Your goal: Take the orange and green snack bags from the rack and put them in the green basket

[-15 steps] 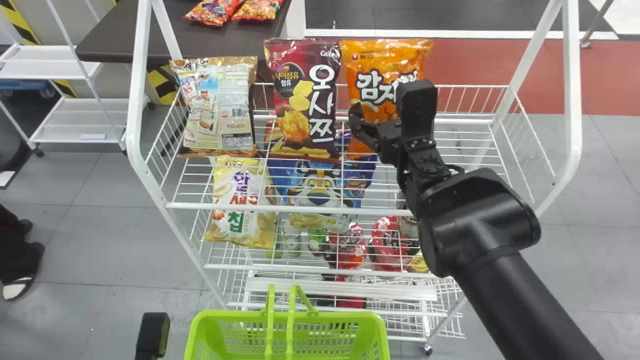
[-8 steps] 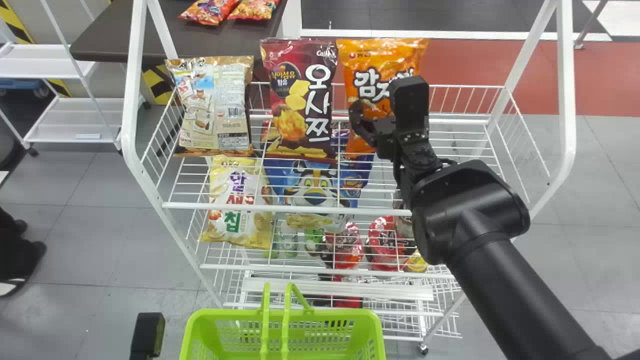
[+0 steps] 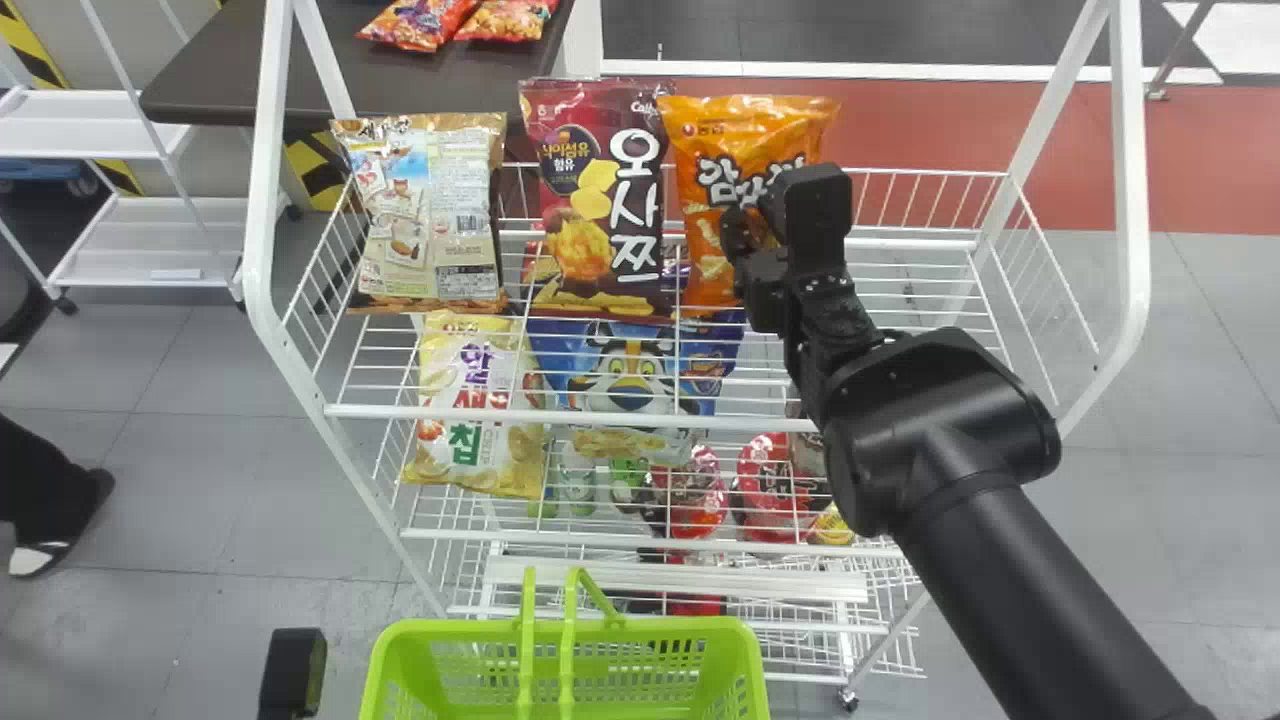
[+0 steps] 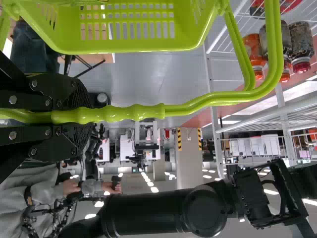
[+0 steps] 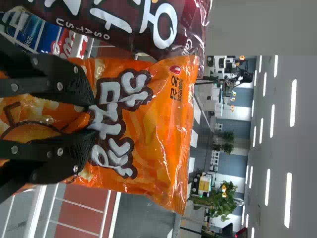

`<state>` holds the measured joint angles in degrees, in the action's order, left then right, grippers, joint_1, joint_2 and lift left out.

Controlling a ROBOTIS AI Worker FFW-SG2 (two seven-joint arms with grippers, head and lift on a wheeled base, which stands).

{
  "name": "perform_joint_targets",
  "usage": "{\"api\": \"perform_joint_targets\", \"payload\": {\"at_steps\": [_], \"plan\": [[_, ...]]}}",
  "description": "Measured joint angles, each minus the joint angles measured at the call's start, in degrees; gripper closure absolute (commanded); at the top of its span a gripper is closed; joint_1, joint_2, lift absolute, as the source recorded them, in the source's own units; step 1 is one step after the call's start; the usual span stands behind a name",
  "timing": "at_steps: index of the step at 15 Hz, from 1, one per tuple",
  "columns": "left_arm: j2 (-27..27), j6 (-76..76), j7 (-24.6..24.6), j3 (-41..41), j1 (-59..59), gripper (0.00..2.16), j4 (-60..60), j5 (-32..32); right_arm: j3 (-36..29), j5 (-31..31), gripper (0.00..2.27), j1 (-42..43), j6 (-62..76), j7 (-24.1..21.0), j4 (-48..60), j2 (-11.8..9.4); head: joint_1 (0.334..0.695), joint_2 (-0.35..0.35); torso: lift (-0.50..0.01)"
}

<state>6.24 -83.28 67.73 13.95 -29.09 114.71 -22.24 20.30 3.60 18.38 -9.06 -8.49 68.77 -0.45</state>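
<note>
Nearest is the green basket (image 3: pixel 690 625), slotted through its walls, with two handles (image 3: pixel 527 640) raised above it. The left pincer (image 3: pixel 292 660), just beside the basket, is closed round the handles. Farther off, the white wire rack (image 3: pixel 262 200) holds three snack bags standing in a row on its top tier: one beige bag (image 3: pixel 430 220), one dark red bag (image 3: pixel 590 210) in the middle, and one orange snack bag (image 3: pixel 750 130) at the row's right end. The right pincer (image 3: pixel 757 222) pinches the orange one by its creased front, and that bag's upper part leans close to the dark red one. On the tier below are one yellow bag (image 3: pixel 480 400) with purple, red and green lettering, and a blue bag (image 3: pixel 555 350) with a tiger's face. Behind the rack, two more bags, both orange-red (image 3: pixel 415 22), lie side by side on a dark table (image 3: pixel 210 80).
</note>
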Motion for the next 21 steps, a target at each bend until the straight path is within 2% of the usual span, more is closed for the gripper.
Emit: {"api": "perform_joint_targets", "payload": {"at_steps": [6, 9, 16, 21], "plan": [[0.0, 0.0, 0.0, -0.1, 0.0, 2.15, 0.1, 0.0, -0.1, -0.2, 1.85, -3.9, -2.0, -1.9, 6.7, -0.5, 0.695, 0.029, 0.000], [-0.1, 0.0, -0.1, -0.2, -0.1, 2.15, 0.4, 0.0, -0.1, 0.2, 1.85, -7.0, -4.1, -2.7, 12.6, -2.0, 0.695, 0.017, 0.000], [-0.2, -0.2, -0.7, -0.8, -0.1, 2.15, 0.7, 0.1, -1.4, 6.3, 1.86, -16.5, -16.4, -2.8, 37.5, -10.0, 0.695, -0.027, 0.000], [-0.4, -0.1, -0.8, -1.1, -0.1, 2.15, 0.8, 0.1, -3.2, 11.6, 1.86, -22.4, -30.9, -2.9, 54.2, -14.1, 0.695, -0.034, 0.000]]}}
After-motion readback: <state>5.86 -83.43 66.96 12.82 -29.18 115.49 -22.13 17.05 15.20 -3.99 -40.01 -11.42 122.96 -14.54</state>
